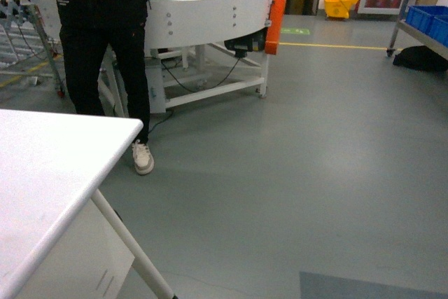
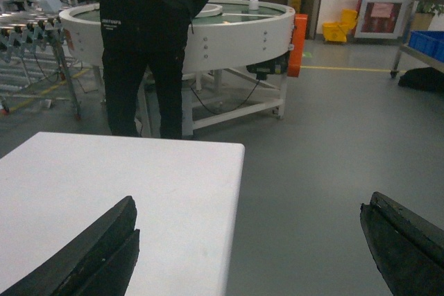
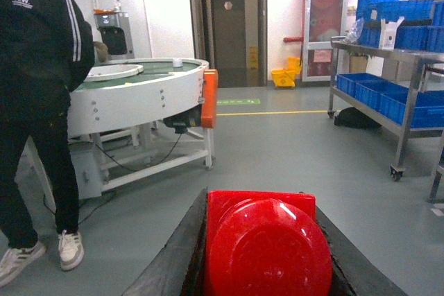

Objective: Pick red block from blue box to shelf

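In the right wrist view, the red block (image 3: 267, 247), a glossy piece with a round dome on a square base, fills the space between the black fingers of my right gripper (image 3: 260, 202), which is shut on it above the grey floor. The steel shelf (image 3: 404, 129) stands far off at the right and also shows in the head view (image 1: 418, 33). My left gripper (image 2: 251, 202) is open and holds nothing, hanging over the right edge of the white table (image 2: 125, 171). The blue box is out of view. Neither gripper shows in the head view.
A person in black (image 1: 105, 33) stands beside a round white conveyor table (image 1: 210, 12) ahead on the left. The white table's corner (image 1: 49, 166) is at the lower left. Dark blue crates (image 3: 388, 98) sit on the shelf. A yellow mop bucket (image 1: 343, 1) stands at the back.
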### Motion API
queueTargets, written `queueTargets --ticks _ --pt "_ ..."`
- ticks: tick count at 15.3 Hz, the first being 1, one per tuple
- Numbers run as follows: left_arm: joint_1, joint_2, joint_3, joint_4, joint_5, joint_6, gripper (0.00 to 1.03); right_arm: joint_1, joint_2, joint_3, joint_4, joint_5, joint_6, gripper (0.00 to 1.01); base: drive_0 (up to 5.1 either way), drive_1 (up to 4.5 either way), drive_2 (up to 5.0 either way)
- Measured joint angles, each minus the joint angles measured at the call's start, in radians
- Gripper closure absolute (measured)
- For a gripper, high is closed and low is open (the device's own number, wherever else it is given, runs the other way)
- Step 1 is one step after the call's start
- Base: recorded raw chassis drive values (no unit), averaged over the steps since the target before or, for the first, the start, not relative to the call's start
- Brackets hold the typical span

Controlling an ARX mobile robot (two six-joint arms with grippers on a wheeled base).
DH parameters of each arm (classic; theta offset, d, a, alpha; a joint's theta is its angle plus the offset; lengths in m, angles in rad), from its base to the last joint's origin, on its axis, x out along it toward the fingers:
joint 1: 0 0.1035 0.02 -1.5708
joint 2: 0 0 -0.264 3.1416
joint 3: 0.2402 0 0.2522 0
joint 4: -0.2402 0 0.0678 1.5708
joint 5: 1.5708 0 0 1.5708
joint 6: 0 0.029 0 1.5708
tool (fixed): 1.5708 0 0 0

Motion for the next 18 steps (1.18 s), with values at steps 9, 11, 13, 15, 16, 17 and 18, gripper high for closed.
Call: queueTargets --ticks 9,11,13,15,16,17,18 --pt "0.000 0.000 0.000 0.001 0.000 0.000 0.05 0.000 0.000 0.000 0.000 0.000 0.000 0.73 0.0 3.97 -3.9" --pt "0.000 0.000 0.000 -0.002 -0.002 0.000 0.05 0.000 0.000 0.000 0.003 0.000 0.000 0.73 0.1 3.86 -3.7" --pt "0.000 0.000 0.000 0.003 0.000 0.000 0.05 0.000 0.001 0.000 0.000 0.000 0.000 0.73 -0.5 3.27 -4.4" --pt "0.002 0.000 0.000 0.000 -0.002 0.000 0.05 0.001 0.001 0.000 0.005 -0.001 0.000 0.73 -1.2 2.60 -5.0" --pt "0.002 0.000 0.000 0.003 -0.002 0.000 0.05 0.001 0.001 0.000 0.002 0.000 0.000 0.73 -1.8 1.93 -5.6" --pt "-0.001 0.000 0.000 -0.002 0.000 0.000 0.05 0.000 0.000 0.000 0.001 0.000 0.000 0.73 0.2 3.77 -3.4" --pt "-0.001 0.000 0.000 0.003 0.000 0.000 0.05 0.000 0.001 0.000 0.001 0.000 0.000 0.73 0.5 0.51 0.5"
